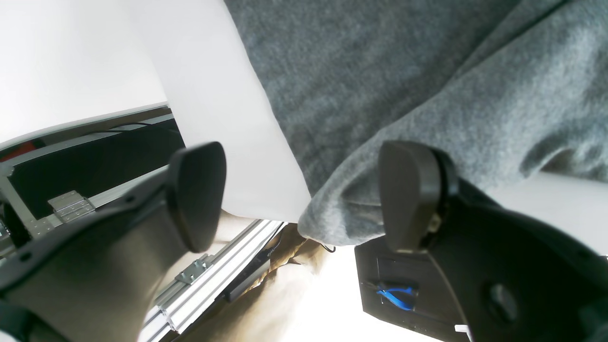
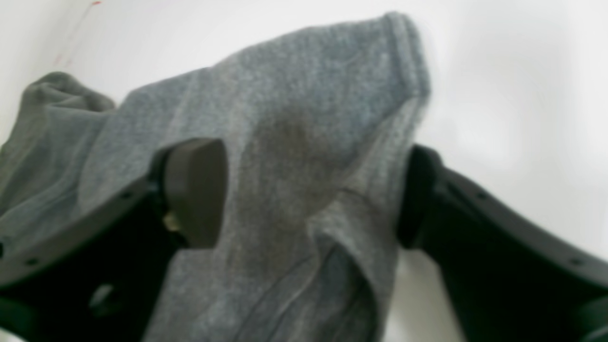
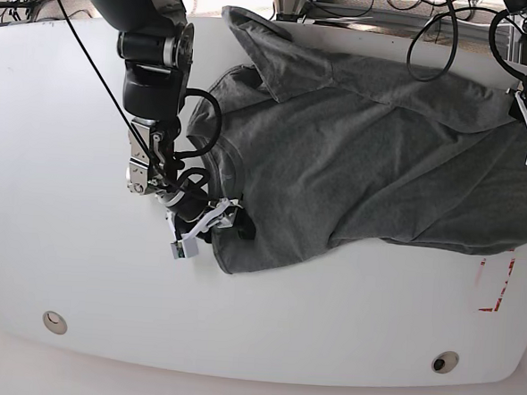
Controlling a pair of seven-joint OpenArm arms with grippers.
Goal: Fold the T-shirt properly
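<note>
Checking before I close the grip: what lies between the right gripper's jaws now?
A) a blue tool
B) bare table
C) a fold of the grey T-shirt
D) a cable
C: in the right wrist view a fold of the T-shirt sits inside the right gripper, jaws apart on either side.

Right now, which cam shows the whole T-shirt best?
Base view: the T-shirt shows whole, spread wrinkled across the white table. Right wrist view shows only part of the T-shirt, between and beyond the open pincer jaws. Left wrist view shows only a corner draped over the table edge.
</note>
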